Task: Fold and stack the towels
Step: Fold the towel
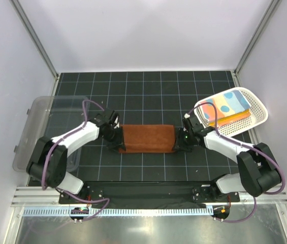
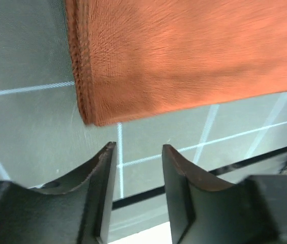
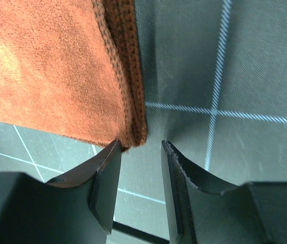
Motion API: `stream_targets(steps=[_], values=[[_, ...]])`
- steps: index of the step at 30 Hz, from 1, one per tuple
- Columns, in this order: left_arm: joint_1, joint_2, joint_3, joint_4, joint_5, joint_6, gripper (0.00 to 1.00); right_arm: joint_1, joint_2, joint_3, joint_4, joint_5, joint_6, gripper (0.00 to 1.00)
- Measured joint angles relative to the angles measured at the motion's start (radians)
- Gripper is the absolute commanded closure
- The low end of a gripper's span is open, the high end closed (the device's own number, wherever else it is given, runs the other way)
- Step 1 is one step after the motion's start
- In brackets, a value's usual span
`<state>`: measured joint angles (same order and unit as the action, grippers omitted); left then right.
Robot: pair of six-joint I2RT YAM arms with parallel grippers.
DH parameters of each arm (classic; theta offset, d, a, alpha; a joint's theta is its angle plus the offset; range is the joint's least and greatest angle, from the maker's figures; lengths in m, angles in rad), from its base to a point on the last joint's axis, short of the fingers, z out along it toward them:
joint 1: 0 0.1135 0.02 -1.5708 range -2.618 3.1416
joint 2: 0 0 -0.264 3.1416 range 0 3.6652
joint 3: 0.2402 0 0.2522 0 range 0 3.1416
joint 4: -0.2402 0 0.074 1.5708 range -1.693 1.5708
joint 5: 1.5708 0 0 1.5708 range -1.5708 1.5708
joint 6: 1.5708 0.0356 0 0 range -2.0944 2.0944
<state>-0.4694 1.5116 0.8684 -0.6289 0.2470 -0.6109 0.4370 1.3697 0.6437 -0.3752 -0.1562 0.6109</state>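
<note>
The large rust-brown towel (image 1: 148, 138) lies folded into a flat rectangle on the black grid mat. My left gripper (image 1: 118, 144) sits at its near left corner, open and empty; in the left wrist view (image 2: 138, 150) the towel corner (image 2: 173, 56) is just beyond the fingertips, apart from them. My right gripper (image 1: 180, 144) sits at the near right corner, open; in the right wrist view (image 3: 140, 147) the folded corner (image 3: 57, 76) touches the left fingertip, not clamped. Other towels, orange with blue dots (image 1: 229, 104) over yellow-orange, lie stacked in the white basket.
The white perforated basket (image 1: 257, 114) stands at the right of the mat. A clear plastic bin (image 1: 36, 129) lies at the left edge, beside my left arm. White walls enclose the back and sides. A metal rail runs along the near edge.
</note>
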Motion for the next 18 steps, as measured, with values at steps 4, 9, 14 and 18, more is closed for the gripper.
stream_targets(steps=[4,9,14,18], values=[[-0.001,-0.12,0.079,-0.049,-0.106,-0.019,0.48,0.0,-0.04,0.027,-0.055,0.021,0.008,0.52],[0.013,-0.164,0.089,-0.021,-0.195,-0.064,0.49,0.0,-0.064,0.074,-0.074,0.051,0.043,0.5],[0.017,-0.093,0.024,-0.002,-0.222,-0.105,0.49,0.0,-0.018,0.109,-0.074,0.067,0.063,0.5],[0.017,-0.054,-0.03,0.028,-0.224,-0.142,0.54,0.0,0.027,0.109,-0.061,0.068,0.088,0.53]])
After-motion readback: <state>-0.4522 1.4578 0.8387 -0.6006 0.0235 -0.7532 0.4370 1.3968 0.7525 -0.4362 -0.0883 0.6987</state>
